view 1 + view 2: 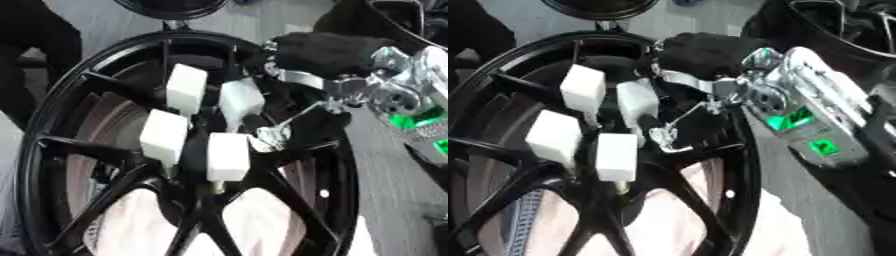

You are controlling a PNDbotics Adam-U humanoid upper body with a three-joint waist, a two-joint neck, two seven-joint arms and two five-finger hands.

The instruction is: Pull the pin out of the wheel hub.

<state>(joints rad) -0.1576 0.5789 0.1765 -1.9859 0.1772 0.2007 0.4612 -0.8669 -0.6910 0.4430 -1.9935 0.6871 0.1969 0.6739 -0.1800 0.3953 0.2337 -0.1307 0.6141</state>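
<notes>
A black wheel hub [52, 125] fills the view, its spokes meeting at the middle. Several white block-shaped pins stand out of the centre: two upper ones [186, 90] [241, 98] and two lower ones [164, 137] [227, 156]. My right hand [324, 52], black with a silver wrist [798, 100] lit green, comes in from the upper right and lies over the hub's upper right rim, close to the upper right pin. A thin silvery part [271, 136] reaches from the hand toward the centre, beside the pins. The hand holds nothing. My left hand does not show.
A second black wheel [171, 7] lies beyond the top edge of the hub, and another dark rim [842, 20] sits at the upper right. White cloth [262, 215] shows through the lower spokes. Grey floor [394, 200] runs along the right.
</notes>
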